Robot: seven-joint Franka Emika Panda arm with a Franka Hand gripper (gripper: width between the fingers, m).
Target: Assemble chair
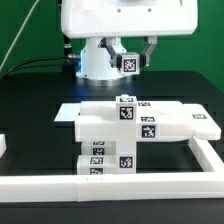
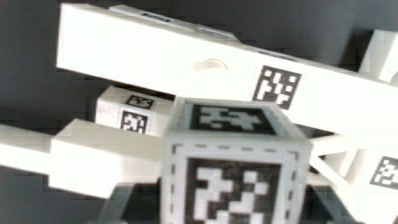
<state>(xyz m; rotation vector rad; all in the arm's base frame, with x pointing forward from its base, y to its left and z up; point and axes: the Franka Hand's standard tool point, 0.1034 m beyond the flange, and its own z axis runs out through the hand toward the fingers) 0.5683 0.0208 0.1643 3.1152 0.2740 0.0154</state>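
Observation:
The partly built chair (image 1: 130, 125) stands mid-table as stacked white blocks and slabs with square tags. My gripper (image 1: 129, 60) hangs above and behind it, under its big white body, with its dark fingers (image 1: 150, 50) pointing down. It is shut on a small white tagged block (image 1: 128, 64). In the wrist view that block (image 2: 231, 150) fills the space between the jaws of the gripper (image 2: 240, 205), with a tag on each of two faces. Beyond it lies a long white slab (image 2: 169, 58) of the chair and a smaller tagged block (image 2: 128, 108).
Plain white border rails run along the front (image 1: 60, 185) and the exterior view's right (image 1: 205, 152). The robot base (image 1: 95, 66) stands behind the chair. A small white piece (image 1: 3, 148) shows at the exterior view's left edge. The table is black.

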